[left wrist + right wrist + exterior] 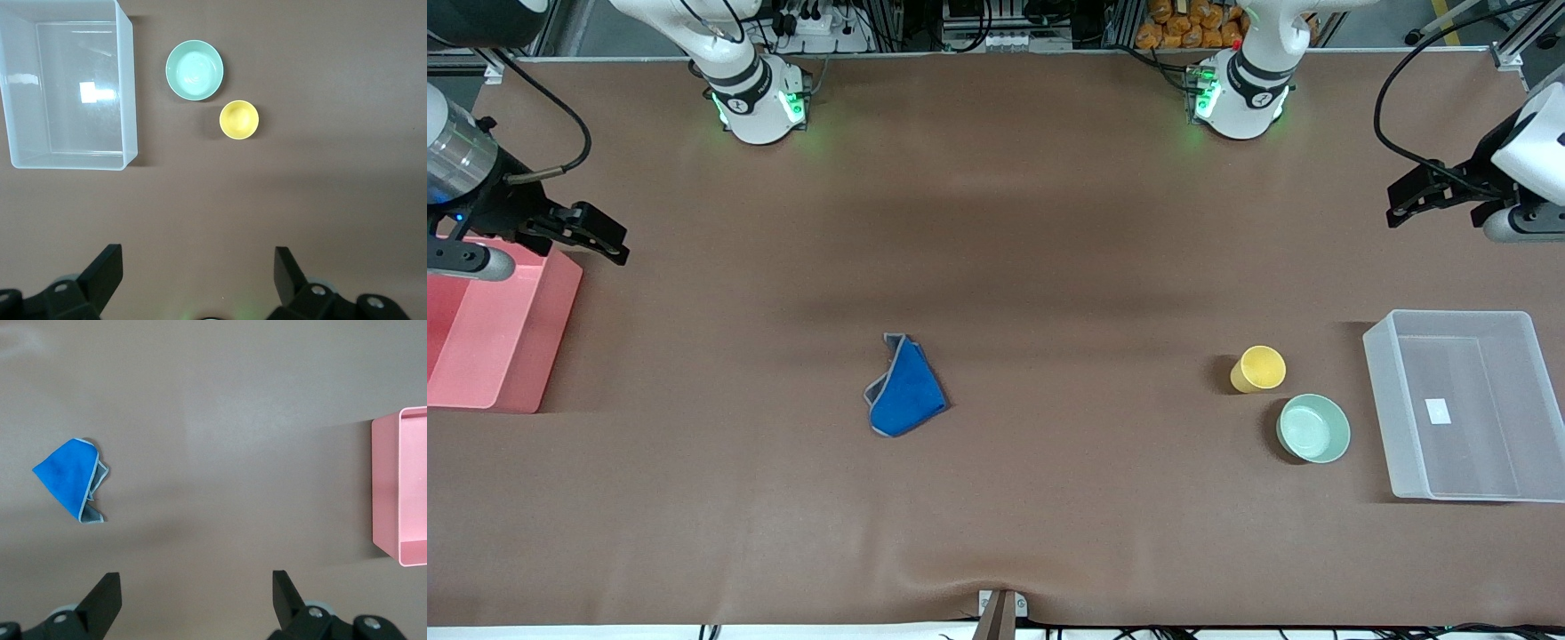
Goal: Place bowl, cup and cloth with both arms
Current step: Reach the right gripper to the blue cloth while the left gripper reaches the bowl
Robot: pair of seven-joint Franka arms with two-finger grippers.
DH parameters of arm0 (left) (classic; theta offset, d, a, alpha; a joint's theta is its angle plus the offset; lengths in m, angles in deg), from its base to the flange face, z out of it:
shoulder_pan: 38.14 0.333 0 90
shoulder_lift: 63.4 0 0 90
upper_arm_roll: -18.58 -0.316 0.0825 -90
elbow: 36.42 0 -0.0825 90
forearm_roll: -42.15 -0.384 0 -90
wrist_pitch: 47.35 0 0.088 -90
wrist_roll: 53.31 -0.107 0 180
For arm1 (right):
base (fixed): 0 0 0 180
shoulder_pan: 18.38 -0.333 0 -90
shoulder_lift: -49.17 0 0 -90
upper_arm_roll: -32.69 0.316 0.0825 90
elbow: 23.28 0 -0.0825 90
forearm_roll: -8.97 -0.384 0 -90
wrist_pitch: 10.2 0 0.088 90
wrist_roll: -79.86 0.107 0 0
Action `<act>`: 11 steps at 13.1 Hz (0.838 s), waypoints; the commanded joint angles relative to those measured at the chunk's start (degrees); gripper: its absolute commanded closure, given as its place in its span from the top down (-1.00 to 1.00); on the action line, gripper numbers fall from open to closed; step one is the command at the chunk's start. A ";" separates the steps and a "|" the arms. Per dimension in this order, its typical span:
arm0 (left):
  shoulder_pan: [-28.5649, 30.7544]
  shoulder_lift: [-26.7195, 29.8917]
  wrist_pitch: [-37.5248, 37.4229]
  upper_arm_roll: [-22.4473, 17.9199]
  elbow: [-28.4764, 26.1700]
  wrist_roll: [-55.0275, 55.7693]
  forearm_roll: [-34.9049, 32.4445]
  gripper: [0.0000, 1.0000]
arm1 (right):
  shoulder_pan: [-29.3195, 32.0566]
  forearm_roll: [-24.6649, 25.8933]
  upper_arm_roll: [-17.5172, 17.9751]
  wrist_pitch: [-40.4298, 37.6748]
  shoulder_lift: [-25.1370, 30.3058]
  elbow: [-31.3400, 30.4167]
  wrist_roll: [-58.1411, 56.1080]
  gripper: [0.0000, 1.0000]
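The pale mint-green bowl (1313, 428) stands on the brown table next to the clear bin. The yellow cup (1260, 368) stands upright just beside it, a little farther from the front camera. A crumpled blue cloth (907, 389) lies near the table's middle. My left gripper (1396, 206) is open and empty, up in the air at the left arm's end of the table. Its wrist view shows the bowl (194, 70) and cup (239, 119) well ahead of the open gripper (198, 267). My right gripper (615, 244) is open and empty, beside the pink bin. Its wrist view shows the cloth (70, 479).
A clear rectangular plastic bin (1458, 418), seemingly empty, stands at the left arm's end; it also shows in the left wrist view (67, 93). A pink bin (489, 338) stands at the right arm's end, also in the right wrist view (400, 487).
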State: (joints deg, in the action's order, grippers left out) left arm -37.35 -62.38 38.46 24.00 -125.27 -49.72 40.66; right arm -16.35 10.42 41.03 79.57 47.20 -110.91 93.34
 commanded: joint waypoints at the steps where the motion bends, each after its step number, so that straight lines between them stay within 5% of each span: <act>1: -0.26 0.39 -1.26 -0.23 0.70 0.72 0.44 1.00 | 0.52 -0.13 0.27 -0.21 0.74 -0.52 0.40 1.00; 6: 1.32 -5.75 -0.12 -0.49 3.25 -0.25 0.70 1.00 | 0.52 -0.13 0.27 -0.30 0.74 -0.70 0.40 1.00; 11: 3.07 -17.70 17.26 -0.58 1.40 -0.60 0.00 1.00 | 0.52 -0.22 0.27 -0.39 0.04 -1.22 0.57 1.00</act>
State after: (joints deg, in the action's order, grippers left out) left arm -35.08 -75.59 52.14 23.40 -125.17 -49.87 40.66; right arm -16.35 10.42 41.02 79.30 47.15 -111.39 93.34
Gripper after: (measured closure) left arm 0.000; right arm 0.000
